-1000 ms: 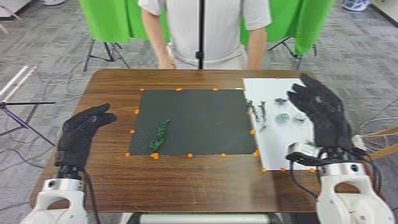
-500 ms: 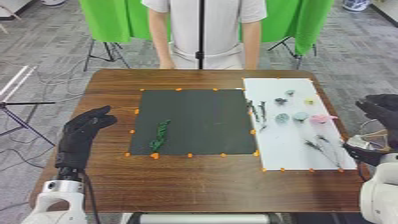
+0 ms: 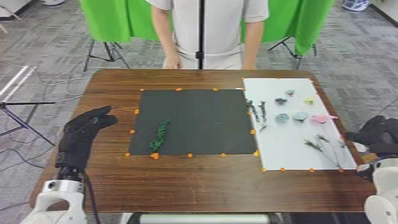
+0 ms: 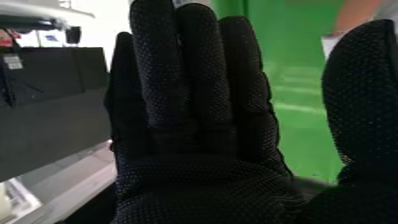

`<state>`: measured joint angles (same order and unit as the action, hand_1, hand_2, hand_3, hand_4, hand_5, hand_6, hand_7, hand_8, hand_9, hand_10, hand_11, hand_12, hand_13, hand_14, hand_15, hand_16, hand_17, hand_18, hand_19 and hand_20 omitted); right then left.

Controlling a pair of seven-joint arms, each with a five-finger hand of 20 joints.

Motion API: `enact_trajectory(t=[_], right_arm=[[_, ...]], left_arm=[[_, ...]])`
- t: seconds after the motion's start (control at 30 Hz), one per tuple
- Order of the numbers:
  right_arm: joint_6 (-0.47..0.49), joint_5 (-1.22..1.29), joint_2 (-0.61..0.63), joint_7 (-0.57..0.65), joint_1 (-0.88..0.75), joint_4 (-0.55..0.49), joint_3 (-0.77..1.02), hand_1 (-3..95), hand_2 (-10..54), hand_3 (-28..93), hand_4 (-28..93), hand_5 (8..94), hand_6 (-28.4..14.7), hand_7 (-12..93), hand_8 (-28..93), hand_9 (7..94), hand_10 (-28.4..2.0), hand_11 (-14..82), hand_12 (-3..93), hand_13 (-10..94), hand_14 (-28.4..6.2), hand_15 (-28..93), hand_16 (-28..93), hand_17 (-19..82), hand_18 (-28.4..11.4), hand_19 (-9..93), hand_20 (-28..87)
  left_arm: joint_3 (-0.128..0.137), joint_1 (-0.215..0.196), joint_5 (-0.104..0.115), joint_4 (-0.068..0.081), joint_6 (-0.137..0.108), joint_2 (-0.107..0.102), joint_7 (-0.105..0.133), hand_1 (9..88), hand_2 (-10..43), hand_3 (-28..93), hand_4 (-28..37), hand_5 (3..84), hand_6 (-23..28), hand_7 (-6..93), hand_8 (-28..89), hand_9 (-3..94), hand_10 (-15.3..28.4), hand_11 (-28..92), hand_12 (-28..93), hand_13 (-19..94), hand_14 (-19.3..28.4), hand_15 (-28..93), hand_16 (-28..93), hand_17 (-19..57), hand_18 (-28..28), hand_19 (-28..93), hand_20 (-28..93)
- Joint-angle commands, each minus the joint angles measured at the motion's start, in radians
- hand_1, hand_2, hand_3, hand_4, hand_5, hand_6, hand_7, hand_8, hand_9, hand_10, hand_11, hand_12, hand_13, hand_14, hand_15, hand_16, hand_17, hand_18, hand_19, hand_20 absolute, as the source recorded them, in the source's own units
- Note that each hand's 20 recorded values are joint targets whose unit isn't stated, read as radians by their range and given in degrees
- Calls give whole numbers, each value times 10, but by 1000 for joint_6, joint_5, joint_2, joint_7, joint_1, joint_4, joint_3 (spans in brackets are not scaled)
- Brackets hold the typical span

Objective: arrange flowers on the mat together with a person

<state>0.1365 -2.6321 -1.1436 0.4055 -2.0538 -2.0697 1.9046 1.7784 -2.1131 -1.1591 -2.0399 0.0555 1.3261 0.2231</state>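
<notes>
Greenery (image 3: 161, 135) lies left on the dark mat (image 3: 200, 112), likely as backing; pink flower (image 3: 322, 119), on white sheet (image 3: 280, 156), probably stock. Right hand (image 4: 191, 177), straight-fingered, and left hand (image 3: 82, 131), relaxed, stand aside, presumably sparing the layout.

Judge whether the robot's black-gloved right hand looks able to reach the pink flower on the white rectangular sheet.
Probably yes: the right hand, fingers straight, is just outside the white sheet, near the pink flower, and nothing visible stands between them.
</notes>
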Motion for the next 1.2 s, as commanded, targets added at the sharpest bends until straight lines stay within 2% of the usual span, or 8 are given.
enact_trajectory(t=[0.03, 0.3, 0.63, 0.77, 0.83, 0.9, 1.0, 1.2], right_arm=[[12, 5, 26, -2, -20, 14, -51, 320, -95, 683, -283, 709, 11, 176, -91, 785, -111, 212, 218, 698, -109, 395, 289, 321, -152, 355, 420], [7, -22, 30, 8, -11, 48, -99, 326, -95, 655, -283, 745, 14, 167, -94, 830, -109, 188, 210, 726, -108, 397, 313, 329, -152, 342, 432], [-94, -85, 38, 47, 9, 117, -164, 335, -95, 677, -283, 755, 14, 168, -96, 843, -107, 189, 212, 734, -105, 405, 319, 328, -153, 340, 437], [-135, -78, 39, 31, 16, 117, -181, 380, -95, 687, -283, 784, 28, 185, -100, 874, -103, 196, 213, 755, -96, 424, 327, 331, -152, 342, 436], [-160, -49, 39, 31, 16, 111, -190, 453, -95, 610, -282, 798, 28, 189, 23, 884, -101, 205, 218, 754, -95, 446, 336, 333, -150, 347, 435], [-196, -53, 35, 34, 19, 115, -201, 524, -95, 566, -278, 826, 30, 202, 73, 906, -91, 210, 259, 745, -98, 511, 352, 334, -148, 353, 440], [-224, -44, 28, 44, 28, 121, -211, 544, -95, 609, -279, 858, 32, 211, 99, 934, -85, 211, 305, 739, -104, 583, 360, 337, -146, 366, 445], [-239, -10, 0, 77, 25, 52, -211, 555, -95, 618, -276, 866, 30, 217, 106, 937, -89, 227, 303, 741, -106, 598, 364, 339, -146, 376, 448]], left_arm=[[1, -3, 0, -1, 15, 3, -15, 318, -74, 644, -148, 512, 46, 199, -62, 502, 133, 272, 185, 391, 181, 304, 42, 33, 163, 112, 198], [-4, -1, 2, -1, 19, 6, -20, 318, -74, 644, -148, 512, 46, 198, -61, 501, 133, 270, 185, 390, 181, 303, 42, 32, 162, 112, 198], [-7, 18, 1, 8, 28, -3, -6, 317, -75, 645, -149, 511, 46, 196, -61, 499, 133, 270, 185, 389, 180, 304, 43, 31, 163, 113, 197], [-7, 22, 1, 11, 31, -7, -2, 317, -74, 644, -150, 512, 47, 196, -61, 499, 133, 271, 185, 389, 180, 303, 43, 31, 163, 113, 197], [-9, 25, 1, 13, 34, -8, -2, 317, -74, 645, -150, 512, 47, 196, -61, 499, 132, 270, 185, 389, 180, 303, 43, 31, 163, 114, 197], [-10, 27, 0, 14, 37, -10, -4, 317, -74, 645, -150, 511, 47, 196, -61, 499, 132, 270, 185, 389, 180, 304, 43, 30, 163, 114, 197], [-11, 27, -1, 14, 39, -11, -7, 315, -74, 646, -150, 512, 47, 195, -61, 499, 132, 270, 185, 389, 180, 304, 43, 30, 163, 114, 197], [-7, 28, -1, 14, 42, -10, -7, 315, -73, 646, -151, 511, 47, 196, -60, 498, 132, 270, 185, 388, 180, 304, 43, 29, 163, 113, 196]])
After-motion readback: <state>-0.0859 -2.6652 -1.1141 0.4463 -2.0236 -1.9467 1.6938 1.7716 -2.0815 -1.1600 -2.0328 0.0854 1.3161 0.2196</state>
